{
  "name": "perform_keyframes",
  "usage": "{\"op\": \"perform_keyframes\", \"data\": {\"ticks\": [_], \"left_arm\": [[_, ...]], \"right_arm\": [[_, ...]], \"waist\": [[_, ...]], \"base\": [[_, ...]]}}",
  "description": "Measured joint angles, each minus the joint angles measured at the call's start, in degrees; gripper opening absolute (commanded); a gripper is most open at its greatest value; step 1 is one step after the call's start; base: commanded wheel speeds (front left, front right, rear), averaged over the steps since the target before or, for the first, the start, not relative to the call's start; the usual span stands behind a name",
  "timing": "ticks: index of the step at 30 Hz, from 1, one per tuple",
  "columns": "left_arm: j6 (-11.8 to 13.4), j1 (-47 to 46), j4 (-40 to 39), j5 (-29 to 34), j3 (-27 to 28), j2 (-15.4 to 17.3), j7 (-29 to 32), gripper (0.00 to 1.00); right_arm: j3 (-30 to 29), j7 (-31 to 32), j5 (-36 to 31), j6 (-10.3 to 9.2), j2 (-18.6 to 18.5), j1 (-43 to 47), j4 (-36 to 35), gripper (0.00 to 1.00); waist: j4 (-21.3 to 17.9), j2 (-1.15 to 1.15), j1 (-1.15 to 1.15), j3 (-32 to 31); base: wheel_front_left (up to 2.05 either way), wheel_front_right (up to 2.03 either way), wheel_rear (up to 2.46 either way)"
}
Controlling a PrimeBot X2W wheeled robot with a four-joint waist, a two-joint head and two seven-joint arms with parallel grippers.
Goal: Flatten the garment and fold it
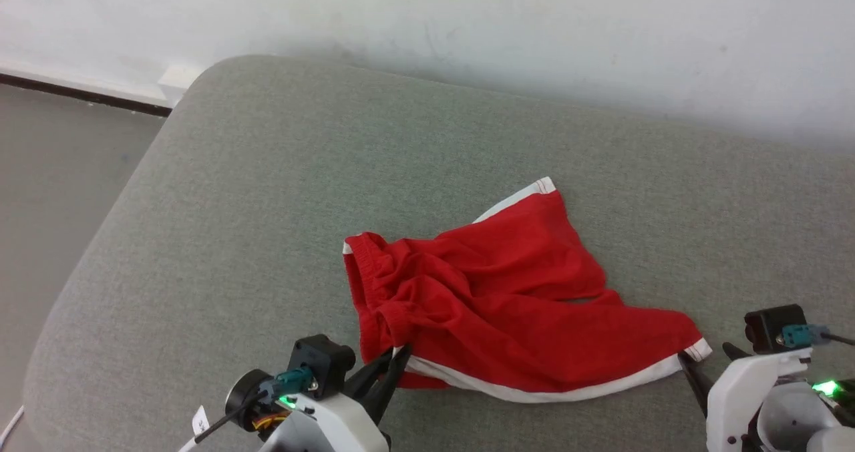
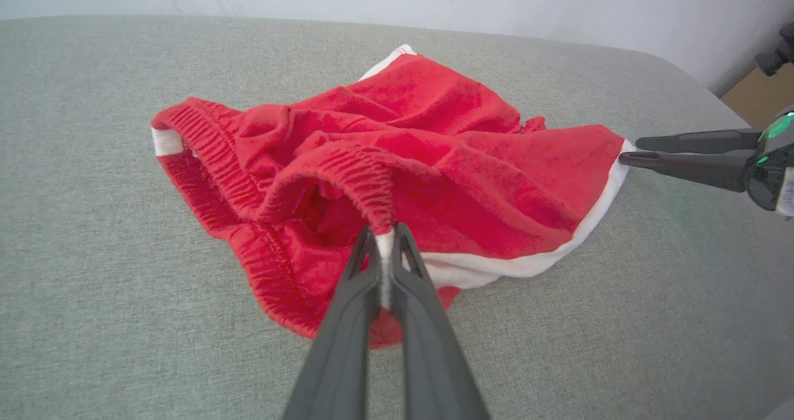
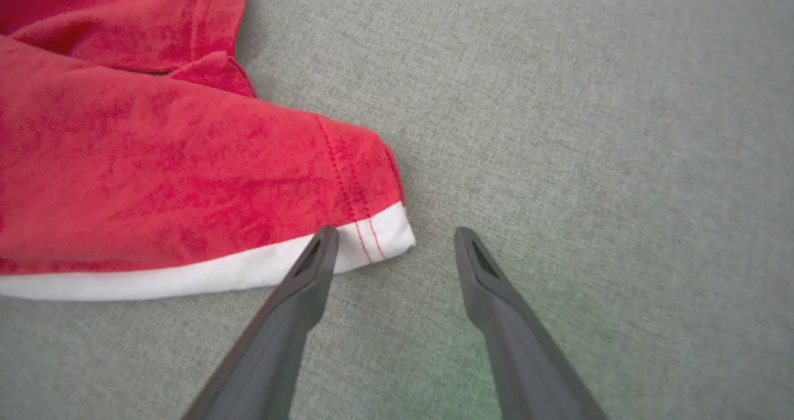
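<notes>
Left gripper [image 2: 384,237] pinched the shorts [image 1: 507,292]; right gripper [image 3: 395,237] gaped around the hem corner [image 3: 375,231], which could slip out on closing.

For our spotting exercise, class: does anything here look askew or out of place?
The shorts lie crumpled on the cushion, waistband bunched, not flat. The left gripper pinches the waistband; the right gripper is open at a hem corner.

The right claw [image 3: 396,237] is spread wide, one fingertip at the red garment's [image 3: 155,178] white hem corner on the grey surface [image 3: 589,128].
</notes>
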Motion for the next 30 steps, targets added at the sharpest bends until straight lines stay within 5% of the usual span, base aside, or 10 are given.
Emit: {"op": "perform_keyframes", "data": {"ticks": [12,13,14,15,23,30], "left_arm": [[-0.1,0.0,-0.1,0.4,-0.9,-0.4,-0.5,0.00],[-0.1,-0.1,0.0,0.4,-0.9,-0.4,-0.5,0.00],[-0.1,-0.1,0.0,0.4,-1.0,-0.4,-0.5,0.00],[-0.1,-0.1,0.0,0.4,-1.0,-0.4,-0.5,0.00],[0.3,0.0,-0.4,-0.1,-0.3,0.8,-0.5,0.00],[0.7,-2.6,-8.9,0.5,3.1,6.0,1.9,0.00]], "right_arm": [[2.1,3.3,-1.4,0.00,-0.6,-3.1,3.7,1.00],[2.3,3.2,-1.5,0.00,-0.8,-3.3,3.9,0.71],[2.3,3.2,-1.5,0.00,-0.9,-3.4,4.1,0.27],[2.4,3.1,-1.5,0.00,-0.9,-3.5,4.3,0.00],[1.7,0.1,1.0,0.07,-0.5,-4.0,5.3,0.00],[-1.7,-0.4,11.6,0.07,-2.1,-5.7,-3.7,0.00]], "waist": [[0.8,0.00,0.00,0.7],[0.8,0.00,0.00,0.7],[0.9,0.00,0.00,0.8],[0.8,0.00,0.00,0.7],[0.6,0.00,0.00,-0.7],[-0.9,0.00,0.00,-2.7]], "base": [[0.00,0.00,0.00],[0.00,0.00,0.00],[0.00,0.00,0.00],[0.00,0.00,0.00],[0.00,0.00,0.00],[0.00,0.00,0.00]]}}
